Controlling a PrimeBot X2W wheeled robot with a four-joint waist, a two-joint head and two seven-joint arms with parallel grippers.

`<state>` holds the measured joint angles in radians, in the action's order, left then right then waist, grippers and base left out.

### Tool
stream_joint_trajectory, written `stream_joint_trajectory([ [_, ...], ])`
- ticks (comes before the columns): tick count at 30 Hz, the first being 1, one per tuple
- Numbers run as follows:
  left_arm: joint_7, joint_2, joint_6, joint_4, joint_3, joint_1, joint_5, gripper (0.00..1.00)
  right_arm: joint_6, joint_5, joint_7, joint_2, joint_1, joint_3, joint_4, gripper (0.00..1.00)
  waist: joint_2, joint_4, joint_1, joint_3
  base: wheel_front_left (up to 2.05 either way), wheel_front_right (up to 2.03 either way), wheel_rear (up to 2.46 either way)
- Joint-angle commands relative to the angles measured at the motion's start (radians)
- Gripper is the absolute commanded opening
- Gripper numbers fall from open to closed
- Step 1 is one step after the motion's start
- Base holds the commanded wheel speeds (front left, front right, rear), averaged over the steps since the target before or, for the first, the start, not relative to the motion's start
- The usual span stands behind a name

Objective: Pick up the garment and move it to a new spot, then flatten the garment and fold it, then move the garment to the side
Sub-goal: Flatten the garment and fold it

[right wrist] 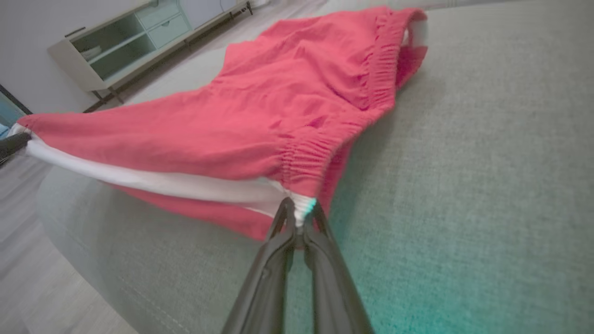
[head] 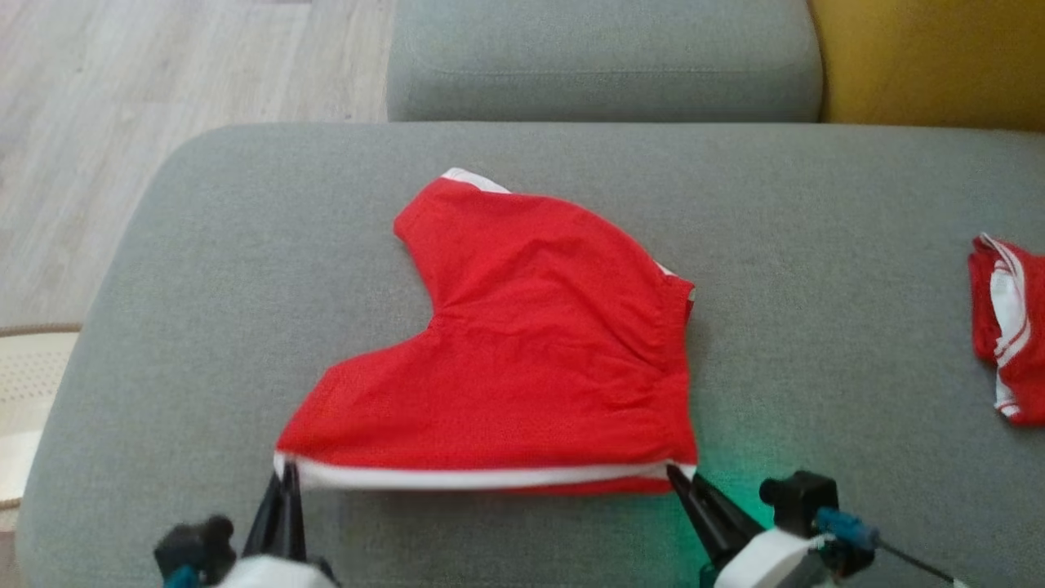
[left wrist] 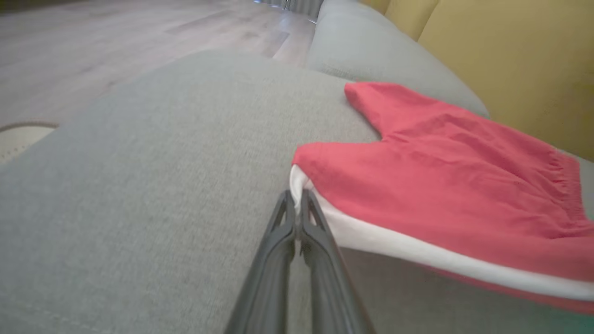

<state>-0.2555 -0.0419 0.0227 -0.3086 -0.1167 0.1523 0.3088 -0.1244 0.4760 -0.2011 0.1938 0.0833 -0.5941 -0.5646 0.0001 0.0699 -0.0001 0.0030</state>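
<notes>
Readable text, labels, brands, numbers, signs: none. Red garment [head: 531,351], lying on the grey sofa cushion [head: 204,327]: plain cloth with a white band along its near edge, no lettering or mark legible on it.

Red garment [head: 531,343] with white trim on grey sofa [head: 204,245].

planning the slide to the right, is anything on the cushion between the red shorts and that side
Yes: a second red and white garment lies at the right edge of the cushion, apart from the red shorts. To the left, nothing visible stands in the way.
</notes>
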Motion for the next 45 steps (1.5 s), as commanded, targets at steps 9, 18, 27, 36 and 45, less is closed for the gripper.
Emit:
stream_joint_trajectory([
  [9, 0.047, -0.076, -0.088, 0.085, -0.037, -0.411, -0.096, 0.00, -0.006, 0.019, 0.041, -0.048, 0.176, 0.077, 0.114, 0.00, -0.0001, -0.059, 0.0001, 0.143, 0.00, 0.00, 0.00],
  [18, 0.201, -0.195, -0.141, -0.123, -0.102, -0.824, -0.135, 0.00, -0.006, -0.016, 0.052, -0.130, 0.378, 0.149, 0.045, 0.00, -0.0001, -0.150, 0.0001, 0.292, 0.00, 0.00, 0.00],
  [27, 0.202, -0.261, -0.151, -0.331, -0.163, -1.055, -0.136, 0.00, -0.006, 0.094, -0.015, -0.143, 0.482, 0.109, 0.006, 0.00, -0.0001, -0.222, 0.0001, 0.392, 0.00, 0.00, 0.00],
  [36, 0.202, -0.288, -0.121, -0.524, -0.197, -1.177, -0.158, 0.00, -0.006, 0.173, -0.052, -0.143, 0.572, 0.036, -0.027, 0.00, -0.0001, -0.254, 0.0001, 0.439, 0.00, 0.00, 0.00],
  [45, 0.114, -0.260, -0.112, -0.641, -0.202, -1.213, -0.143, 1.00, -0.006, 0.119, -0.060, -0.143, 0.610, 0.037, -0.069, 1.00, -0.0001, -0.248, 0.0001, 0.442, 0.00, 0.00, 0.00],
])
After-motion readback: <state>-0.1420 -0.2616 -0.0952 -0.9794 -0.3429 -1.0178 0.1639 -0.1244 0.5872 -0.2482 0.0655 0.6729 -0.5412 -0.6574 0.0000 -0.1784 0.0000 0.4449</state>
